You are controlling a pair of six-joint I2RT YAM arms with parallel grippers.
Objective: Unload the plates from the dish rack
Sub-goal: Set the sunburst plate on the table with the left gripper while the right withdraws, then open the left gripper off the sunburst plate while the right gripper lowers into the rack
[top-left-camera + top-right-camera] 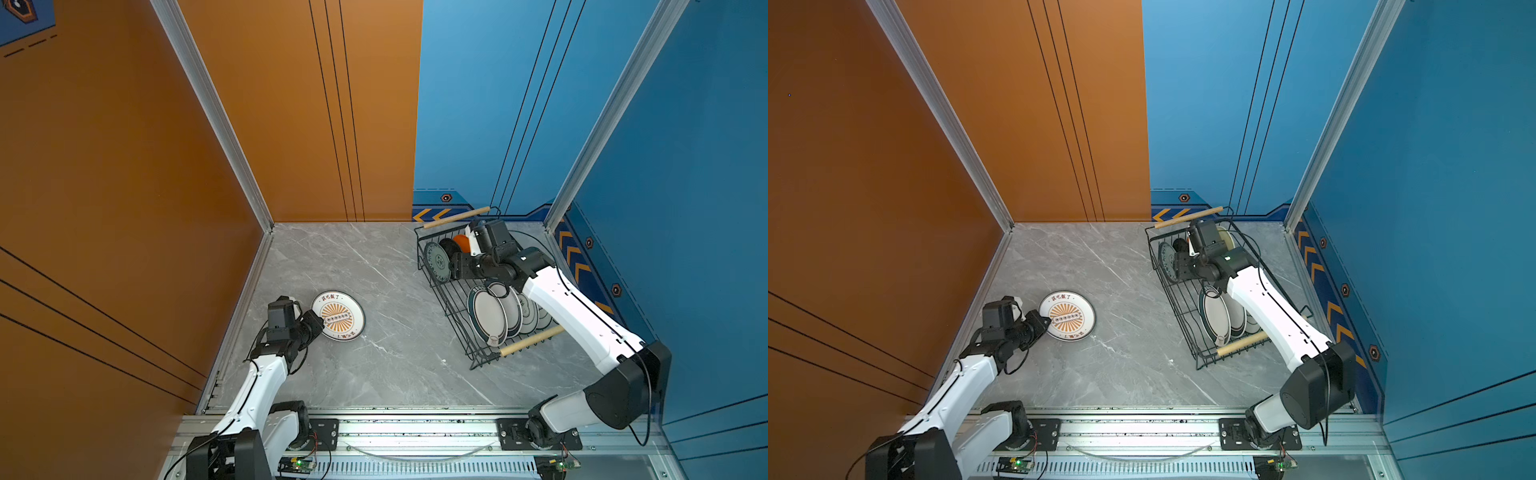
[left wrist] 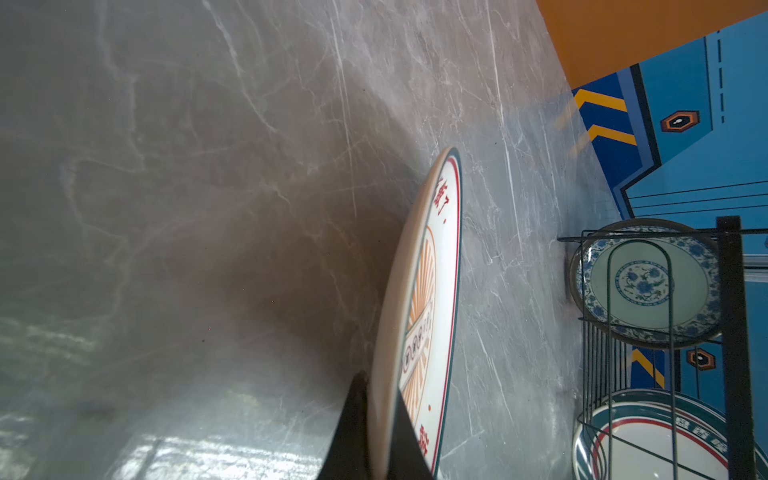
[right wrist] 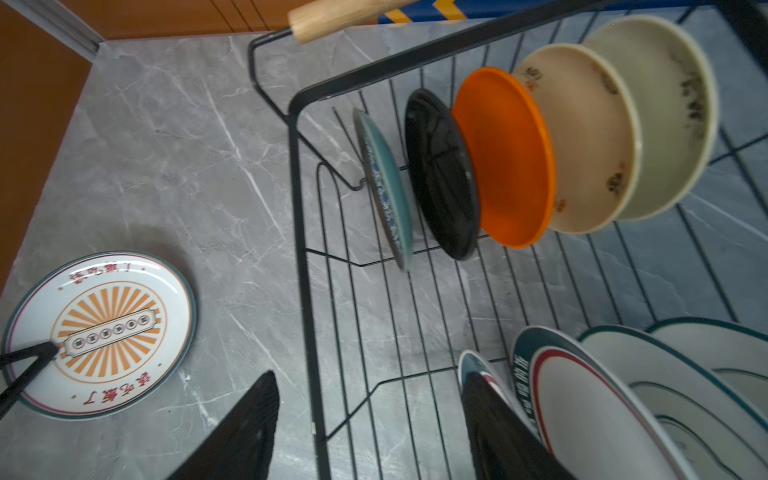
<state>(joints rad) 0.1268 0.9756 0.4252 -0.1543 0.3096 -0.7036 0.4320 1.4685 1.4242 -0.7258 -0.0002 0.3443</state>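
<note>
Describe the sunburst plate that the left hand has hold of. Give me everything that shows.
The sunburst plate is round, glossy and looks ceramic. It has a white face, a dark teal rim and a thin red ring just inside the rim. Orange rays spread around a central banner, with red characters above and below. It is face up and tilted, with its gripped rim held up off the grey marble table. It is well apart from the dish rack. The left hand is clamped on its rim, one finger over the face, one beneath.

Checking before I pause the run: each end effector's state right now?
Left end effector: closed on the sunburst plate.
Right end effector: open, holding nothing.
</note>
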